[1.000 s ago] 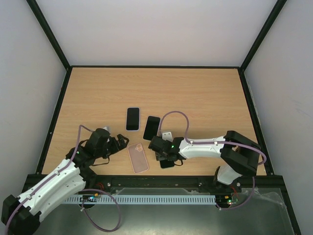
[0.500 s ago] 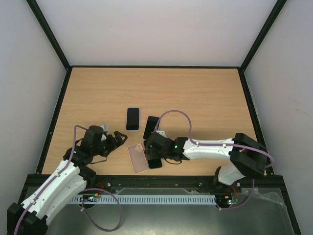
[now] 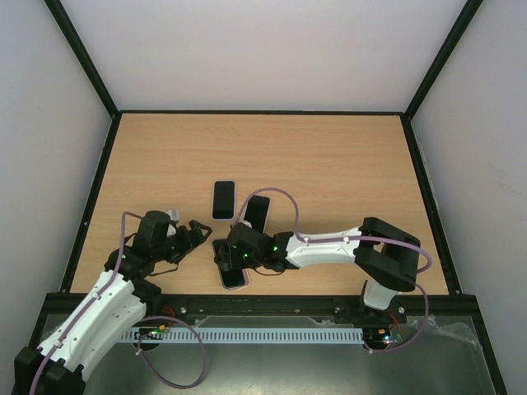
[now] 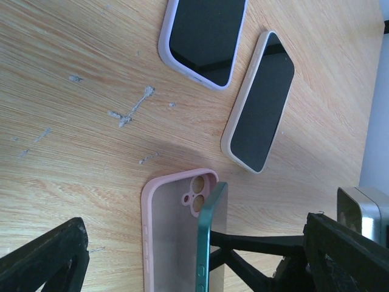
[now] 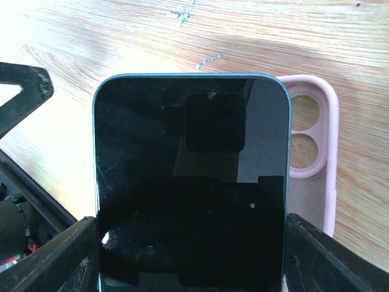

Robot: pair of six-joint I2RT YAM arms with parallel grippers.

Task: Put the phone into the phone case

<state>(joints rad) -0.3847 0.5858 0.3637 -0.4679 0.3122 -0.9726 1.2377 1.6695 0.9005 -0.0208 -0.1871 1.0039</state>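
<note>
A dark phone (image 5: pixel 191 182) with a green rim is held by its long edges in my right gripper (image 5: pixel 191 258), which is shut on it. The phone (image 4: pixel 209 237) hangs tilted on edge over the empty pink phone case (image 4: pixel 167 237), its upper end near the camera holes. The pink phone case (image 3: pixel 235 278) lies flat near the table's front edge, partly hidden under the right gripper (image 3: pixel 229 257). My left gripper (image 3: pixel 192 234) stands open just left of the case, with nothing held; its fingers (image 4: pixel 45 261) are spread wide.
Two other phones lie screen up farther back: one in a lilac case (image 3: pixel 223 199), one in a beige case (image 3: pixel 258 212). They also show in the left wrist view, lilac case (image 4: pixel 206 36) and beige case (image 4: pixel 260 103). The black front rail (image 3: pixel 263 300) runs close in front of the pink case.
The right arm has carried the phone leftward from beside the pink case to right over it. The left gripper has barely moved.
</note>
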